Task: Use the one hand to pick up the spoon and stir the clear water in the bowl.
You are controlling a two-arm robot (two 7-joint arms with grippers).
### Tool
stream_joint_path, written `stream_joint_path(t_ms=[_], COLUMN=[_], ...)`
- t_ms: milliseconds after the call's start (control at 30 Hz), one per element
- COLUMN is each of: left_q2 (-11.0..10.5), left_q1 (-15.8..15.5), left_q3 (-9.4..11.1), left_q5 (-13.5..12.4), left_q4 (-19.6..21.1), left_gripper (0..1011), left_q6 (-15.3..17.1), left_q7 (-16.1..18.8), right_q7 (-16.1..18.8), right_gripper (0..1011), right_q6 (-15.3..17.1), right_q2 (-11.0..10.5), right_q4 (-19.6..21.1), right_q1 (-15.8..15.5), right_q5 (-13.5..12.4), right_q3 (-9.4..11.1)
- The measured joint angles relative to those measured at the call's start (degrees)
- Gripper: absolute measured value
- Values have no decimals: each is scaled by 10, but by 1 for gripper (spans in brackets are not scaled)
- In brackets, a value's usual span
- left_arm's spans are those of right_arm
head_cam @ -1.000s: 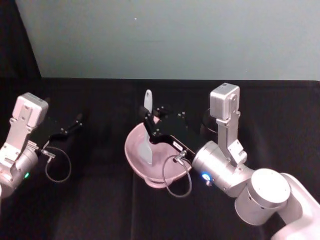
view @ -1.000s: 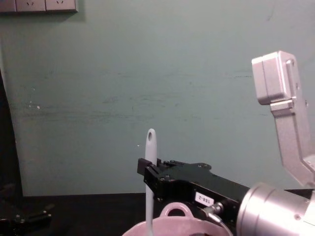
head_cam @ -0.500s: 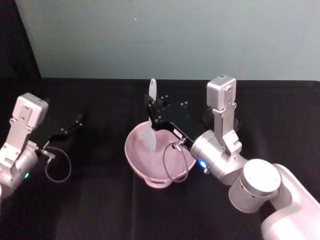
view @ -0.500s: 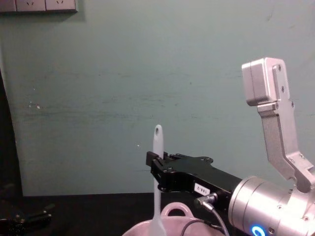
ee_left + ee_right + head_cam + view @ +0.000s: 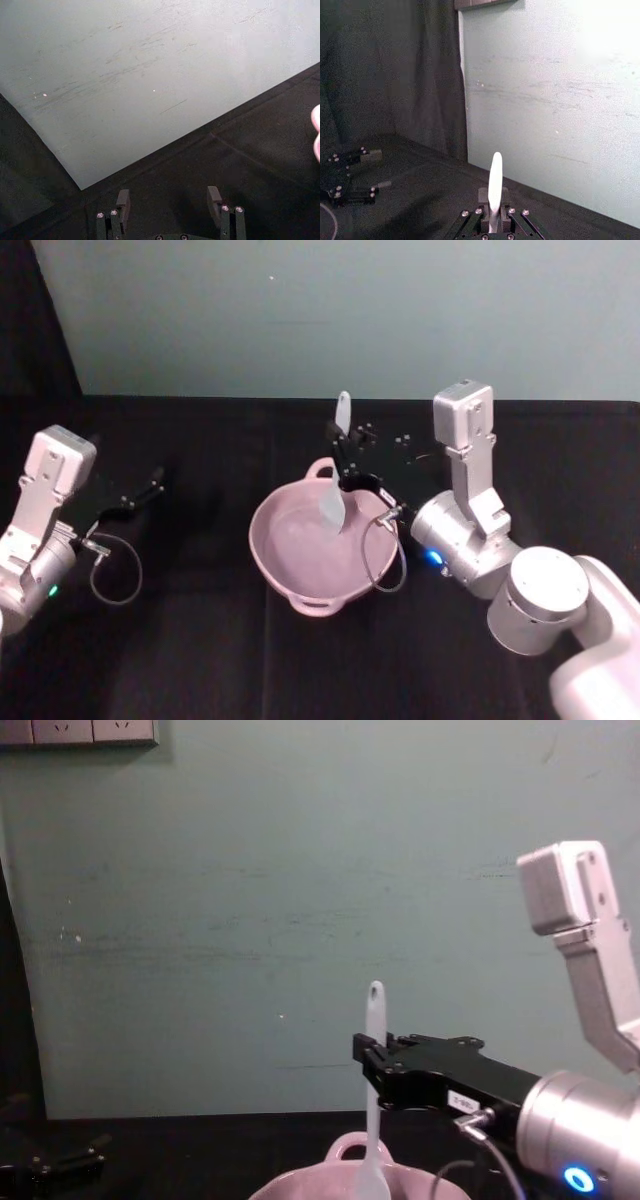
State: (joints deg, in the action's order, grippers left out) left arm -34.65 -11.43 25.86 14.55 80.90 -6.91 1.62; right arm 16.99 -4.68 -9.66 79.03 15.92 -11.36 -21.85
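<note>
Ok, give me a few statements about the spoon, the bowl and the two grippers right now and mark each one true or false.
1. The right gripper is shut on the spoon. True.
2. The spoon lies flat on the table beside the bowl. False: it is held nearly upright with its scoop end down inside the bowl.
3. The left gripper holds the bowl's loop handle. False: it is open and sits far to the left, apart from the bowl.
4. The bowl is pale pink. True.
</note>
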Motion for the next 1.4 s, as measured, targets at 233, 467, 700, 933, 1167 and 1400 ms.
stream_joint_path(t_ms=[233, 467, 700, 933, 1167, 1400], left_q2=[0, 0, 0, 0, 0, 0], left_q1=[0, 0, 0, 0, 0, 0], left_q3=[0, 0, 0, 0, 0, 0], left_q5=[0, 0, 0, 0, 0, 0], left_q4=[0, 0, 0, 0, 0, 0], left_gripper=[1011, 1011, 1011, 1011, 1011, 1011], left_q6=[0, 0, 0, 0, 0, 0], left_q7=[0, 0, 0, 0, 0, 0], right_q7=[19, 36, 33, 31, 32, 19], right_gripper=[127, 127, 127, 127, 127, 127], right_q6=[38, 69, 71, 73, 126, 216], right_q2=[-24, -44, -52, -65, -85, -97], right_q4=[49, 99, 118, 133, 160, 195], right_q1=[-27, -62, -70, -61, -43, -39], right_q5=[-11, -40, -49, -49, -56, -90], right_q3=[6, 5, 6, 6, 10, 25])
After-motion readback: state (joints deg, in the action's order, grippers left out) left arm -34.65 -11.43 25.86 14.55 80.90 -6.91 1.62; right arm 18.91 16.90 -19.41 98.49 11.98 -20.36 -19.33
